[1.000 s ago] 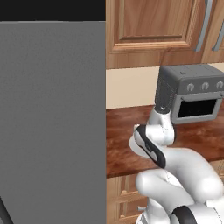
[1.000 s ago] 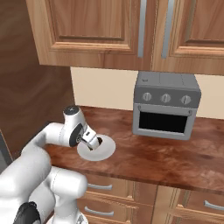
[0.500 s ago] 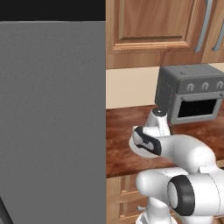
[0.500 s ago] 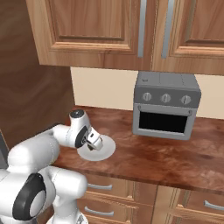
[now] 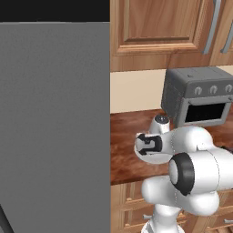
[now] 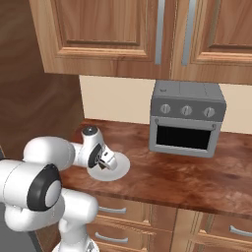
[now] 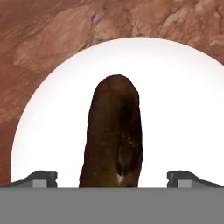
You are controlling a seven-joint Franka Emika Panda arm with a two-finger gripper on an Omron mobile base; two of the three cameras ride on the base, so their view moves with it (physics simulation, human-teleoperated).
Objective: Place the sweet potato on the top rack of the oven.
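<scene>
One sweet potato, on one white plate at the counter's left end. One grey toaster oven with three knobs, at the counter's back edge. Two upper cabinet door handles; three lower drawer handles.

Reddish-brown stone counter, white round plate and grey toaster oven resting on it

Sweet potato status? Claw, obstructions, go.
Claw open, fingertips straddling sweet potato. Potato lying on white plate, not gripped. Nothing between claw and potato.
</scene>
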